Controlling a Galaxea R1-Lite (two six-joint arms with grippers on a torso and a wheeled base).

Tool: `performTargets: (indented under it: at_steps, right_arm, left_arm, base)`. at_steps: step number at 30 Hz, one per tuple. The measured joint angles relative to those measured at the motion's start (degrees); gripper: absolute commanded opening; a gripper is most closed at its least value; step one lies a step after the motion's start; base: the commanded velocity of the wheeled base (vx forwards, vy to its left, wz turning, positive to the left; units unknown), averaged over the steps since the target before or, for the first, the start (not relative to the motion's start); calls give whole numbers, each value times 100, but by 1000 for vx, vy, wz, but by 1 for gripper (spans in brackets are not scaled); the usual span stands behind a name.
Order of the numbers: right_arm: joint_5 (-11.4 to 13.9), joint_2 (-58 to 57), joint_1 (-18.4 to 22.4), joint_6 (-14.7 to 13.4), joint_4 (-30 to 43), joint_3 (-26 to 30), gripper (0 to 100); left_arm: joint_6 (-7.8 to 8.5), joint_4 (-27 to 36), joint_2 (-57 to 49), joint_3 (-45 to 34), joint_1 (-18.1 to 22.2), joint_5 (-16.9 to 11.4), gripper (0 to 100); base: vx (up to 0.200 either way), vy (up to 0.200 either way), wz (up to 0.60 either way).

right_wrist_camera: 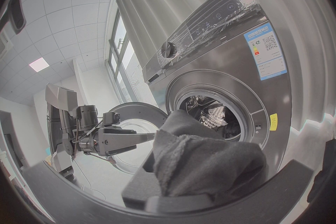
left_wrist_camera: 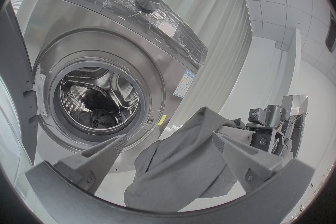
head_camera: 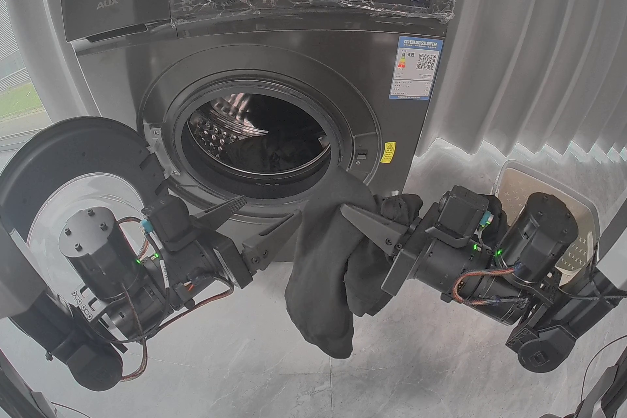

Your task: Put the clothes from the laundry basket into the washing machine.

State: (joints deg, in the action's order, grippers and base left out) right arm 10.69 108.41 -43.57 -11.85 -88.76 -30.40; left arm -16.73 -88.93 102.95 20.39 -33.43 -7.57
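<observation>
Dark grey garment (head_camera: 326,269) hangs at the centre of the head view, in front of the washing machine (head_camera: 274,53). Its long axis runs top to bottom. The bunched upper end overlaps the lower right rim of the drum (head_camera: 258,132) opening, and the loose lower end points down at the floor (head_camera: 228,367).

My right pincer (head_camera: 356,223), right of centre, is clenched on the garment's upper part, with 1 finger showing above the folds and cloth heaped over the rest. My left pincer (head_camera: 271,207), left of centre, is spread wide and grasps nothing. Its 2 fingertips point toward the garment, the lower one just beside the cloth's edge; I cannot tell whether it touches.

The machine's door (head_camera: 65,164) stands swung open at the left of the frame. More dark clothes (head_camera: 261,151) lie inside the drum. The laundry basket (head_camera: 542,172) sits at the right edge, behind my right arm.
</observation>
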Motion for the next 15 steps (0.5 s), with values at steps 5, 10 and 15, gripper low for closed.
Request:
performTargets:
  at_steps: [5, 10, 15]
  right_arm:
    - [1, 2, -28, -5, 0, -35, 0]
    - [-2, 5, -52, -9, 2, -140, 0]
    - [-21, 10, -87, -11, 5, -280, 0]
  left_arm:
    - [15, -2, -50, -59, 5, -20, 100]
    - [184, 2, -88, -279, 9, -246, 100]
    - [720, 0, -80, -590, -13, -485, 100]
  base:
    - [0, 0, 0]
    - [0, 0, 0]
    - [0, 0, 0]
